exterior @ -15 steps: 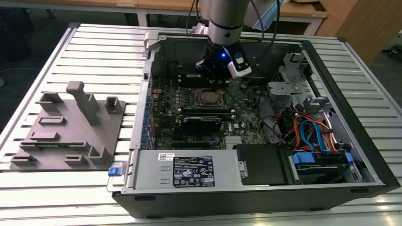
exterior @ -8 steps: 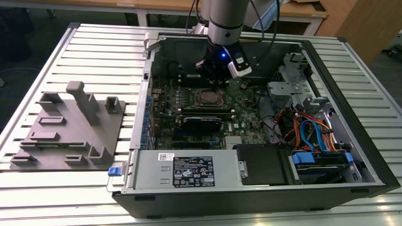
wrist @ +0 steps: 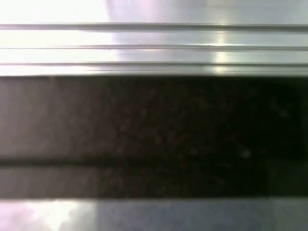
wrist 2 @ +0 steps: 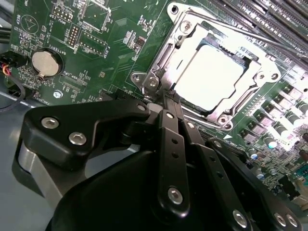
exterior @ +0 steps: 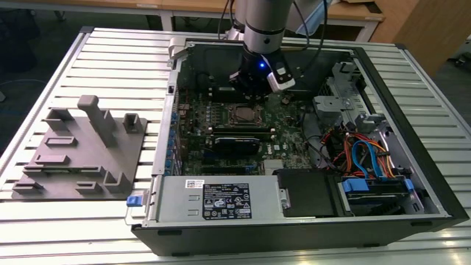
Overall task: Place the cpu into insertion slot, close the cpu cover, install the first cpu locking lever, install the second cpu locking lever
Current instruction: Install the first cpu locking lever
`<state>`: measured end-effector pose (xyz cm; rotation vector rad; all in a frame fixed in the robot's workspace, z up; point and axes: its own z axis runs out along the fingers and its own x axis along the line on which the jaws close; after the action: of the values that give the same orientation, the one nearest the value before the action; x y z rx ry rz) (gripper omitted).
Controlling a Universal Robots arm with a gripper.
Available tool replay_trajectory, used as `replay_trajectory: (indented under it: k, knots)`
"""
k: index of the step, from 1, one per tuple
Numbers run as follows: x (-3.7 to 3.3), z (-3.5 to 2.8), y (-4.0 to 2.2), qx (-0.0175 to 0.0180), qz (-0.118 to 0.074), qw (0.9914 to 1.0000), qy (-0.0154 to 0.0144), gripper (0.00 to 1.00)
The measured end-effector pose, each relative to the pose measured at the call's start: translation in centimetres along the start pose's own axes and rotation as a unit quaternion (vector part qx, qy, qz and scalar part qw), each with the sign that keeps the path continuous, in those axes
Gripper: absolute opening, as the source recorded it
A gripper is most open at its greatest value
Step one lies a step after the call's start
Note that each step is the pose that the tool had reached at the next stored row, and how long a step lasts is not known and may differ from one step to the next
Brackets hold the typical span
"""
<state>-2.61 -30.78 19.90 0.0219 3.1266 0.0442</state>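
In the second wrist view the cpu [wrist 2: 211, 77] lies flat in the insertion slot [wrist 2: 225, 117], its pale metal face showing bright. The cpu cover [wrist 2: 185, 36] is folded down around it, and the chip shows through the cover's window. My gripper [wrist 2: 162, 100] is shut, its black fingers pressed together with the tips at the socket's near corner. Whether the tips touch a locking lever I cannot tell. In the exterior view the gripper [exterior: 249, 98] hangs just behind the insertion slot [exterior: 241, 114] inside the open computer case.
The green motherboard [exterior: 287, 146] carries a coin battery [wrist 2: 45, 62] and long memory slots [wrist 2: 269, 19] near the socket. The case [exterior: 412, 83] holds a power supply [exterior: 213, 199] and coloured cables [exterior: 368, 157]. A grey fixture block [exterior: 81, 149] stands at the exterior view's left.
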Motion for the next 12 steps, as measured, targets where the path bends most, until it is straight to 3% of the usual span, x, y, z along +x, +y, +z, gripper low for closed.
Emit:
replay_trajectory:
  k: [6,12]
  knots:
    - [-0.02,0.17,0.0,0.0054,0.0,0.99999,-0.0001,0.1]
    - [-0.02,0.14,0.0,0.0046,0.0,0.99999,-0.0003,0.1]
